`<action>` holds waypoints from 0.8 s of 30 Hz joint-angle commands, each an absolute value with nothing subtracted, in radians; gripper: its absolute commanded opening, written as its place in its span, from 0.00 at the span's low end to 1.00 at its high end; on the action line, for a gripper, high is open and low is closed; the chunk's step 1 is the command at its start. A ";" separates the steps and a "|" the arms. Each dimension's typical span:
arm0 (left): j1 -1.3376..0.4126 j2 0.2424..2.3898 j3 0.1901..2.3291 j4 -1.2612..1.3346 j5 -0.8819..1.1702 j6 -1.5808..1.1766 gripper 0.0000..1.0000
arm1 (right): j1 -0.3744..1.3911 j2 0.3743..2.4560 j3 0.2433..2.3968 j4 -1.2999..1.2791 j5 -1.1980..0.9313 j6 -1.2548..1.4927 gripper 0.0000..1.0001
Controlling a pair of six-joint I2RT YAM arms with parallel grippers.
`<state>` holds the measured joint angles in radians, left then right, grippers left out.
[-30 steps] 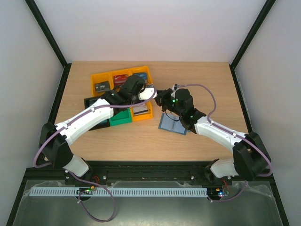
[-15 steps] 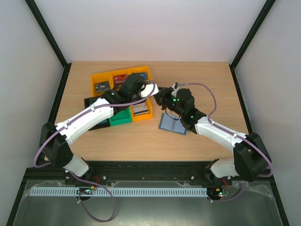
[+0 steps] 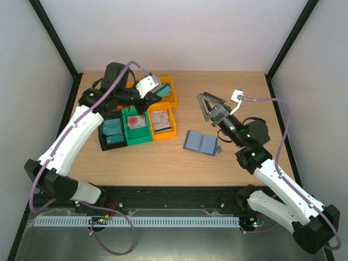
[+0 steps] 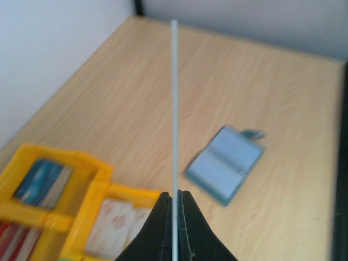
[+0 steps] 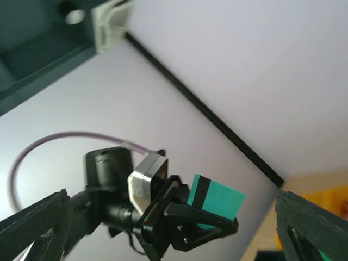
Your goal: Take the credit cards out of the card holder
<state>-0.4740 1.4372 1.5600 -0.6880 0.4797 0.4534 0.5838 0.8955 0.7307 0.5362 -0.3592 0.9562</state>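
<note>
Teal-blue, the card holder (image 3: 200,142) lies spread open on the table (image 3: 247,92) at lower centre, sleeves up so cards can be drawn out. Just above it the right gripper (image 3: 210,106) hangs with jaws spread wide, empty. At upper left, the left gripper (image 3: 154,91) pinches a teal credit card (image 5: 217,200) by one end above the orange bin (image 4: 102,175), probably to drop it in.

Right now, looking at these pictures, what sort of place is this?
Probably a robot test booth in a lab: a wooden table boxed in by plain white walls on a black frame, with a left arm and a right arm bolted at its near edge.
</note>
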 commanded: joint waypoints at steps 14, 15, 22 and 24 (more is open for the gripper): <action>-0.492 1.403 1.687 -0.836 1.134 0.316 0.02 | 0.670 1.107 0.961 0.701 -0.852 0.655 0.55; -0.492 1.405 1.688 -0.836 1.135 0.316 0.02 | 0.671 1.109 0.963 0.699 -0.855 0.655 0.46; -0.492 1.411 1.705 -0.847 1.160 0.321 0.02 | 0.672 1.089 0.980 0.532 -0.821 0.547 0.02; -0.491 1.408 1.709 -0.858 1.161 0.335 0.05 | 0.671 1.067 0.982 0.454 -0.792 0.490 0.02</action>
<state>-0.4900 1.4021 1.6722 -0.8425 1.1194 0.3202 0.6655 1.1046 0.9447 0.5983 -0.8062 0.6083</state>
